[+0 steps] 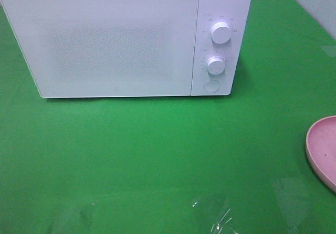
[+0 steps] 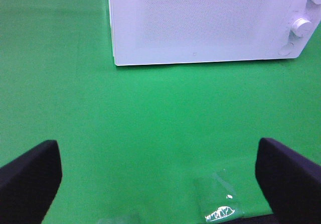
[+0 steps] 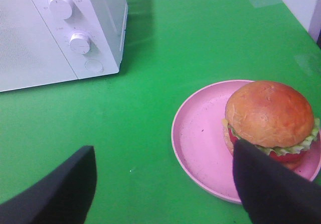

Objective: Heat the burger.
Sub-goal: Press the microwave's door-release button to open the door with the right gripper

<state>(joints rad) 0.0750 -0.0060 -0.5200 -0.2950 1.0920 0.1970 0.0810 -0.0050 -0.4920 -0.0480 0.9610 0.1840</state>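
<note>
The left gripper [image 2: 159,176] was seen spread wide and empty over the green table [image 1: 157,155] in front of the microwave [image 1: 115,40], and the right gripper [image 3: 165,184] was likewise spread, holding nothing, beside the plate [image 3: 198,138]. The white microwave was stood at the back with its door shut, the pink plate well to its right. The burger [image 3: 269,116] was set upright on that plate, off-centre, its lower edge overlapped by one right finger [image 3: 271,189]; contact could not be told.

The high view's edge cuts the plate [image 1: 323,150]. A finger [image 3: 271,189] of the right tool [image 3: 163,148] hides part of the burger [image 3: 268,113]. The microwave's [image 1: 105,40] dial markings [image 1: 210,20] are too small to read.
</note>
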